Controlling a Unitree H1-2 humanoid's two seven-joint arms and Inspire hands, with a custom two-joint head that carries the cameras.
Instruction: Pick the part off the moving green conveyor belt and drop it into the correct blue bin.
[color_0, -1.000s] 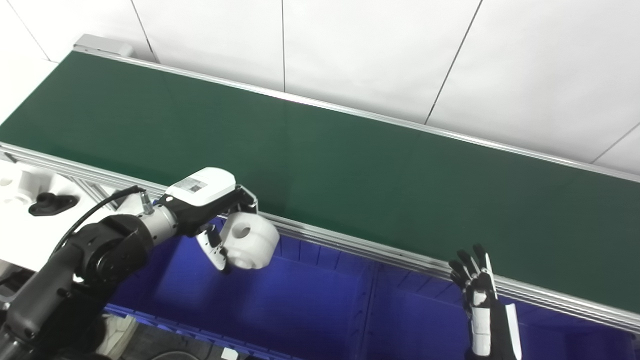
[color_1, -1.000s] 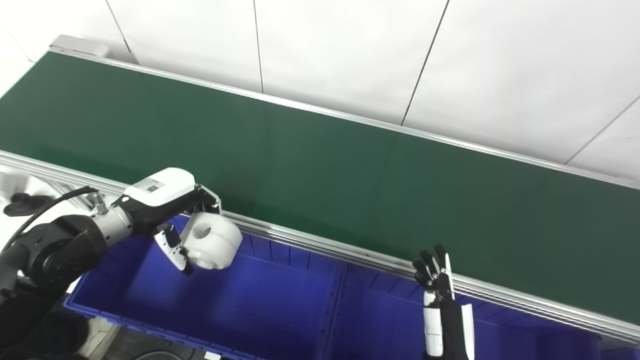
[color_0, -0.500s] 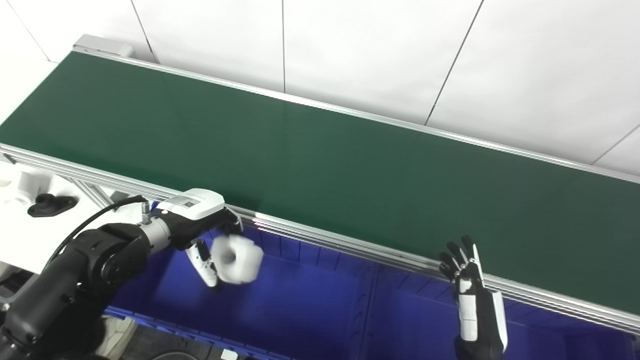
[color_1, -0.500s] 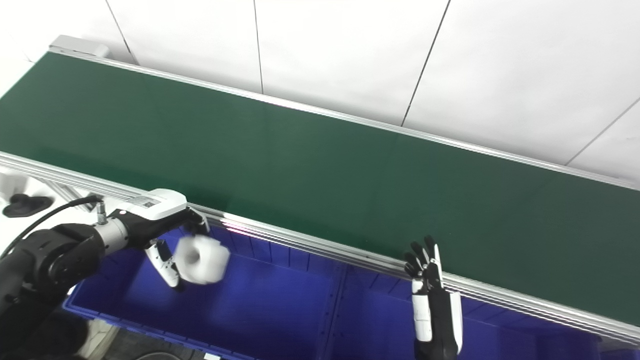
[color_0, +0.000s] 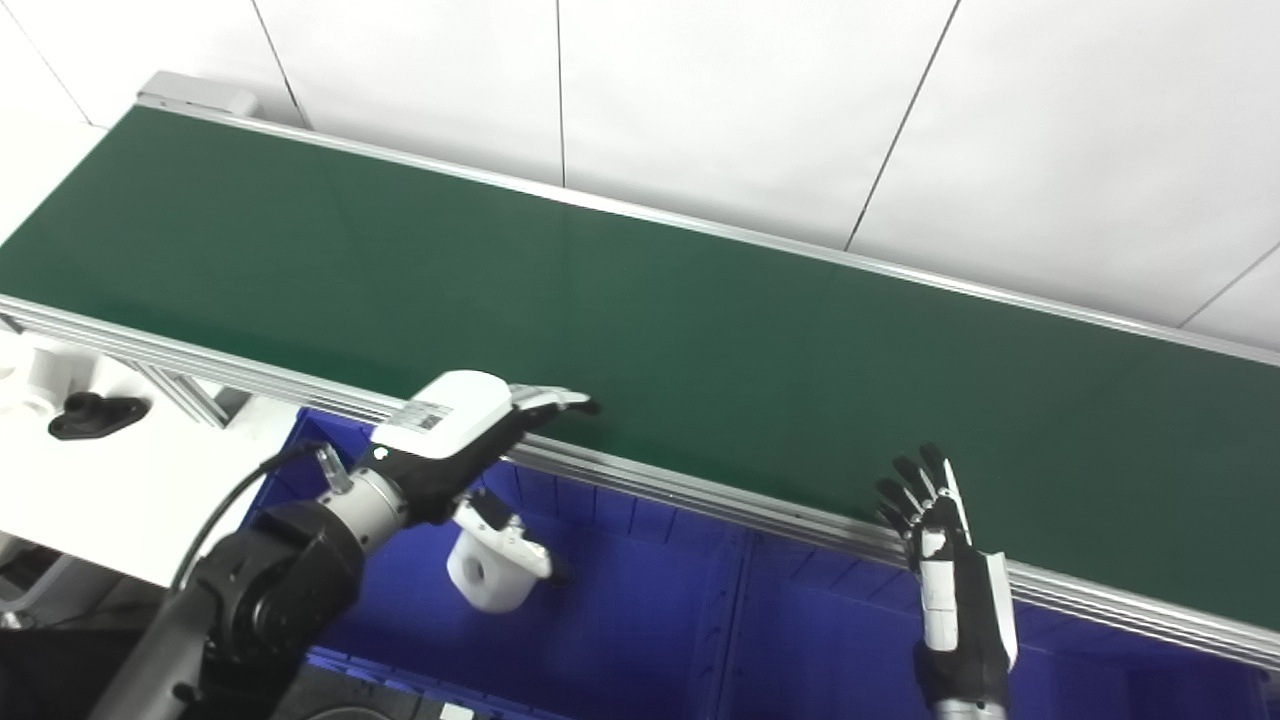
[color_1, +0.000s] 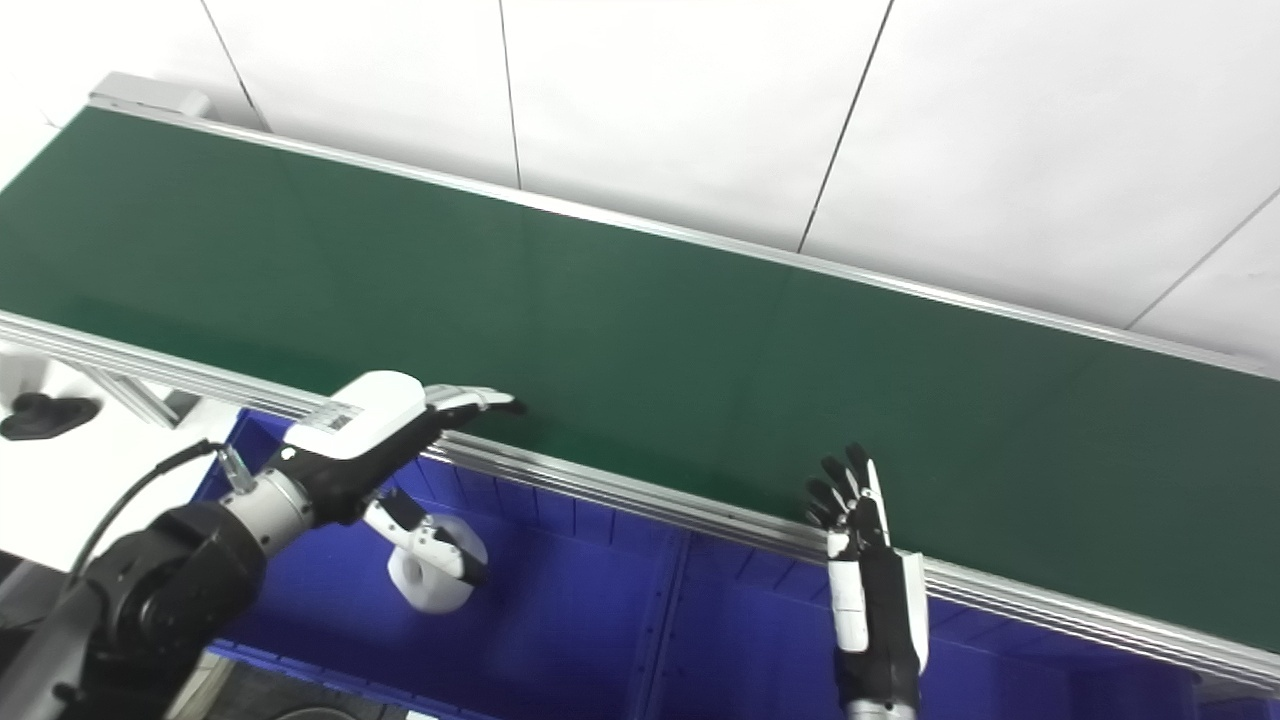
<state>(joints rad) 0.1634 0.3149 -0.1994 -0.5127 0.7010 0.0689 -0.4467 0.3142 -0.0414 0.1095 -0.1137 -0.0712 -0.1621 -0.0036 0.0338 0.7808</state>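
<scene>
The white round part (color_0: 485, 580) with a hole through it lies in the left blue bin (color_0: 620, 640), below my left hand. It also shows in the right eye view (color_1: 425, 580). My left hand (color_0: 470, 435) is open and empty, fingers stretched out over the belt's near rail, thumb hanging over the part. My right hand (color_0: 940, 530) is open and empty, upright, at the near rail above the right blue bin (color_0: 840, 640). The green conveyor belt (color_0: 640, 310) carries nothing in view.
A divider wall (color_0: 735, 620) separates the two blue bins. The aluminium rail (color_0: 700, 495) runs along the belt's near edge. At far left a white table (color_0: 70, 470) carries a black part (color_0: 95, 412) and white parts. A white wall stands behind the belt.
My left hand has opened and let go of the white part, which has dropped into the left bin. The left hand has moved to the right. The right hand has moved up slightly.
</scene>
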